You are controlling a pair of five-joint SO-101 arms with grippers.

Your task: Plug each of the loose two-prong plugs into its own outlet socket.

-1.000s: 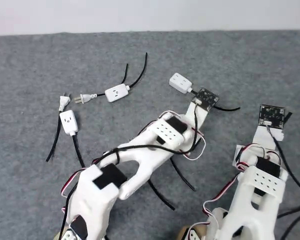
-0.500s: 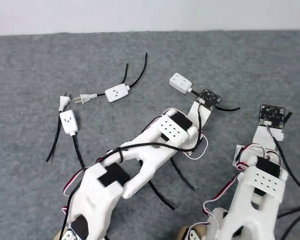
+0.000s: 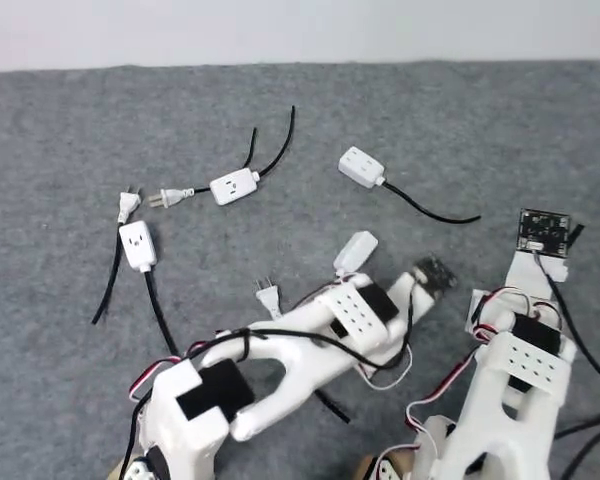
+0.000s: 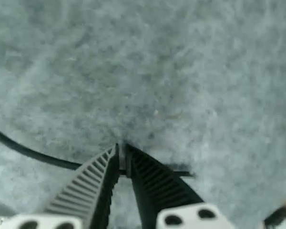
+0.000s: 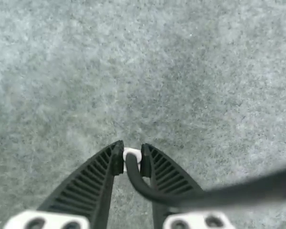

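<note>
Grey carpet (image 3: 500, 120): right gripper (image 5: 130, 149) pinching white plug (image 5: 132, 156) near right edge; left gripper (image 4: 122, 149) nearly closed over black cord (image 4: 28, 151).

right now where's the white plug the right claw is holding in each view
high view: tucked under the right arm's camera board
right wrist view: white plug pinched between the right claw tips
left wrist view: left claw and a black cord
shared landmark: grey carpet

Left claw (image 4: 122, 160) and right claw (image 5: 131, 161) both pinched closed.
</note>
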